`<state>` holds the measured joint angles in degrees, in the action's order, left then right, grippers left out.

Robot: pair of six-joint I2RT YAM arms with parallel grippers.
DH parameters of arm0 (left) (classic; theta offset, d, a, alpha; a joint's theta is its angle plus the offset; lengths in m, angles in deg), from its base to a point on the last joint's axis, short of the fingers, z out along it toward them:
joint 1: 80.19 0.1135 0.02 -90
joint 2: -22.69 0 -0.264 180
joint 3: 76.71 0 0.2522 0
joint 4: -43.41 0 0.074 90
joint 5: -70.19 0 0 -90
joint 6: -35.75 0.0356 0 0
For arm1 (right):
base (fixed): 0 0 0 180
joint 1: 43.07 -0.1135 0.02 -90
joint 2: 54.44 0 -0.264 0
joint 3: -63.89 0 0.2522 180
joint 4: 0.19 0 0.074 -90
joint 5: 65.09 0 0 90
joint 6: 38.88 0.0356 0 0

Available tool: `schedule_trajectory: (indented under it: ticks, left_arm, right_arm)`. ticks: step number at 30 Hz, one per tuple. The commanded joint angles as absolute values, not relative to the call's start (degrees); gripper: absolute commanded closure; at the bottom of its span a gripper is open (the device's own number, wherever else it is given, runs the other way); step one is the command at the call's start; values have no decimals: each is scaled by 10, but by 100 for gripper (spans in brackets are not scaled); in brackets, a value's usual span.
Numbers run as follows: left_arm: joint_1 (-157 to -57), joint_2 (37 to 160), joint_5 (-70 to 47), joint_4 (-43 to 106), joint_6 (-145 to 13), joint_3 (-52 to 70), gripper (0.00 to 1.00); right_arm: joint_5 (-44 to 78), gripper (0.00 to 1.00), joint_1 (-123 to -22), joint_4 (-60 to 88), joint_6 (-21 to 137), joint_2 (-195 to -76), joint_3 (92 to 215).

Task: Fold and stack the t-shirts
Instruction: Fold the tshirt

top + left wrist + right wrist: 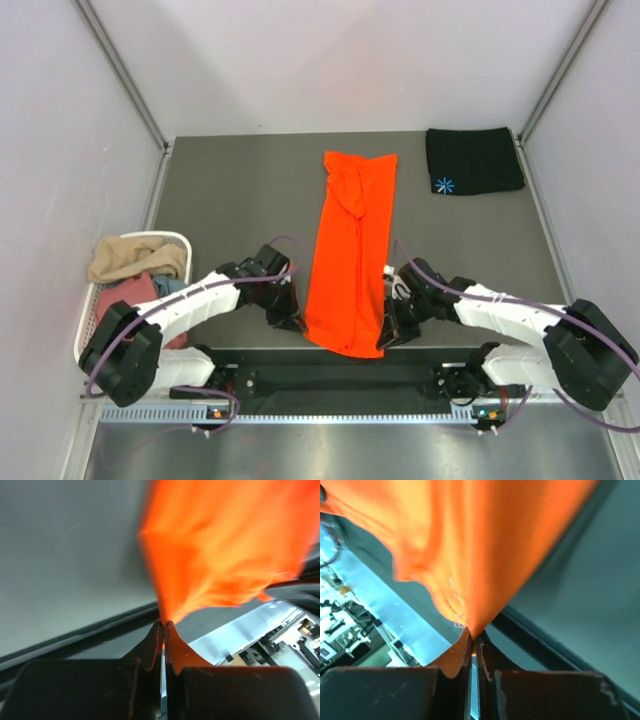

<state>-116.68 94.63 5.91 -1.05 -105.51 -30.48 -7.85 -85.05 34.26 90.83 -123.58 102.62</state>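
As it lies, the orange t-shirt point(352, 250) runs narrow.

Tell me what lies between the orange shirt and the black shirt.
Only bare table, shown in the top view, separates the orange shirt from the black shirt.

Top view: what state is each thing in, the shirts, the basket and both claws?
orange t-shirt, folded into a long strip, near corners pinched.
black t-shirt, folded flat, lying far right.
basket, holding a crumpled tan shirt and pink shirt.
left gripper, shut on the orange t-shirt.
right gripper, shut on the orange t-shirt.
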Motion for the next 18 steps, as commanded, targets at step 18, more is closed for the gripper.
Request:
schedule_trajectory:
  ticks: [18]
  left_arm:
    - [-1056, 1307, -50, -161, -913, 261, 100]
  right_arm:
    - [-24, 100, -627, 502, 764, -1508, 1515]
